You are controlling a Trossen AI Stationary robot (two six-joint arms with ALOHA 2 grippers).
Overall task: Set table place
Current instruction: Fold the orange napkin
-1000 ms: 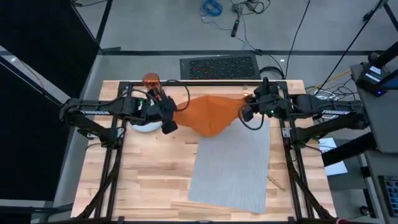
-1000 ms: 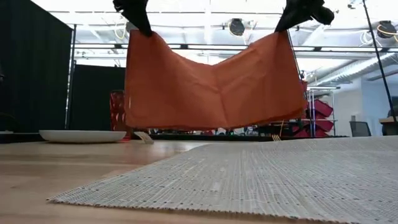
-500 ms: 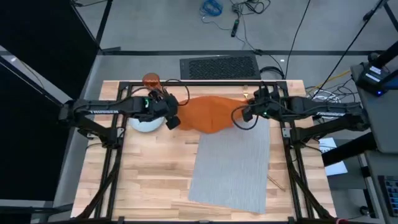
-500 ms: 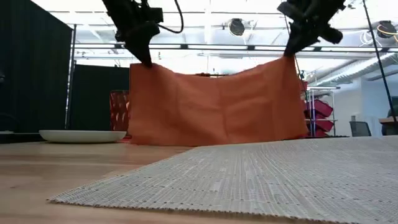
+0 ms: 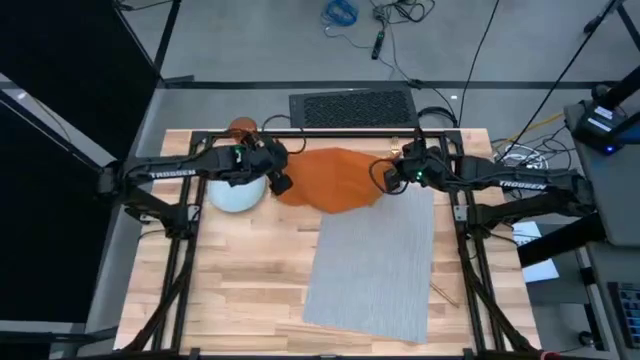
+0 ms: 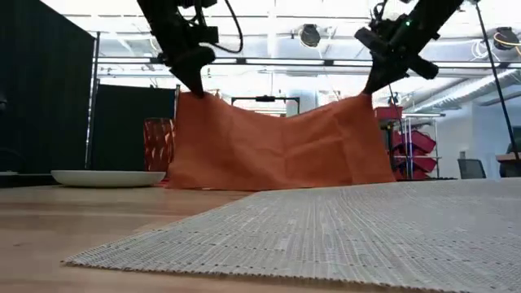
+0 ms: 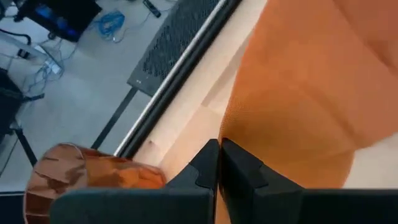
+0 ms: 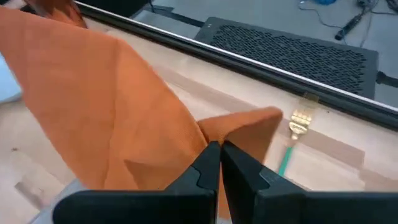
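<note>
Orange napkin stretched between two corners near the far edge of the table, lower hem resting on the wood just beyond the grey placemat. Left gripper pinching one top corner, jaws pressed together on the cloth; right gripper pinching the other corner the same way. Pale plate sitting just under the left arm, orange tumbler behind it at the table's far edge, gold fork with a green handle lying beside the napkin near the right gripper. Judged as the lay-down step: best done by lowering both corners together at an even pace, keeping gentle tension across the top edge so the sag in the middle flattens instead of bunching. Worth drawing the cloth toward the placemat while descending, clear of plate and fork, and releasing only once both corners lie flat
</note>
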